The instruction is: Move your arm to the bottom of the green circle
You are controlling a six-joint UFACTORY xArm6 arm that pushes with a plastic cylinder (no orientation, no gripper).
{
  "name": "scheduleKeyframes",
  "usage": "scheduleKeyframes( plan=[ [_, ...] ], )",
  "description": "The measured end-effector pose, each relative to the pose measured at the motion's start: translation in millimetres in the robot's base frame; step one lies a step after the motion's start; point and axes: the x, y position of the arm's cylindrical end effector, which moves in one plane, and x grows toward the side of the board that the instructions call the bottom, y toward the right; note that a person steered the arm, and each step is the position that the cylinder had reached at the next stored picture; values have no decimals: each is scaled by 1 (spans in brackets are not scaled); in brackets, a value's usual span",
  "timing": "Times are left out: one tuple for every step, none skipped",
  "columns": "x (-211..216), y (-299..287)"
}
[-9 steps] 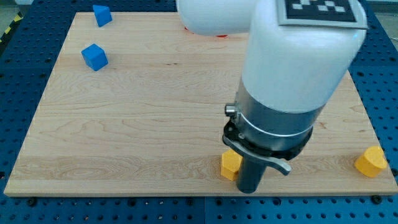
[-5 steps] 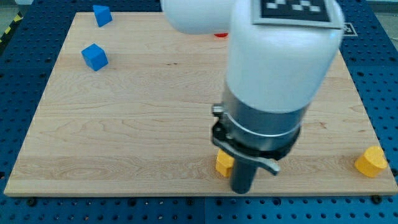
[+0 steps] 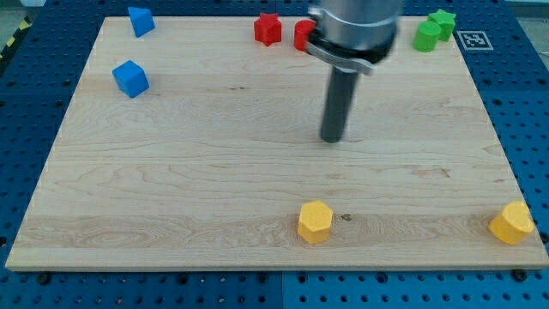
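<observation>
My tip (image 3: 332,139) rests on bare wood near the middle of the table (image 3: 171,197), touching no block; it is a plain rod with no pincer, so there is nothing to release or clench.

Toward the view's top, 2 red blocks sit by the far edge: a red star (image 3: 268,28) and a second red block (image 3: 303,34), partly hidden behind the arm so its shape cannot be told. The green circle (image 3: 426,37) lies at the view's top right, touching or just beside a green star (image 3: 443,21). It is well apart from my tip, up and to the view's right.

A yellow hexagon (image 3: 315,222) and another yellow block (image 3: 512,223) sit along the view's bottom edge, and 2 blue blocks (image 3: 130,78) (image 3: 141,21) at the view's top left.

The task looks only partly done: my tip needs to travel right and up to stop just below the green circle without nudging it.
</observation>
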Motion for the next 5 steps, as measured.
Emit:
scheduleKeyframes(
  plan=[
    [-1,-4],
    [-1,-4],
    [0,-4],
    [0,-4],
    [-19,29]
  ],
)
